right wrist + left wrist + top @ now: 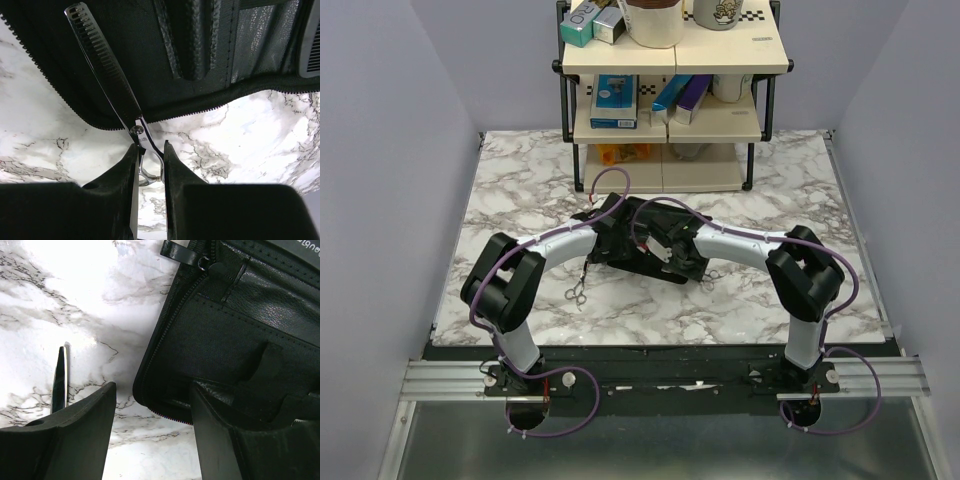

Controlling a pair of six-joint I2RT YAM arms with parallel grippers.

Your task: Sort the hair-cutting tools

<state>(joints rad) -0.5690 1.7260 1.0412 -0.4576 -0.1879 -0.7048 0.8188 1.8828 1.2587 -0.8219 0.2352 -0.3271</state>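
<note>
Toward the near edge of the white-and-grey marble tabletop, left of centre: small silver metal scissors with finger loops, flat on the surface, touched by neither arm. In the left wrist view, a slim metal blade flat on the marble just outside one finger; not determinable whether part of those scissors. Left gripper: fingers set well apart, holding no object, with marble and a zipper edge visible in the gap. At the tabletop centre: flat black rectangular folding pouch, unzipped and laid open, inner pockets and strap loops facing up. One corner under the pouch-side finger of the left gripper; contact not determinable. Right gripper: fingers nearly together, clamped on the silver shanks of thinning shears with a toothed blade, just behind the pivot screw. Blade angled forward across the pouch's zipper edge and over the open lining; resting or raised not determinable. Finger loops on the marble side, off the pouch. At the middle of the far edge: cream shelf unit with a black frame, carrying a blue cardboard box and a purple cardboard box on its middle tier.
</note>
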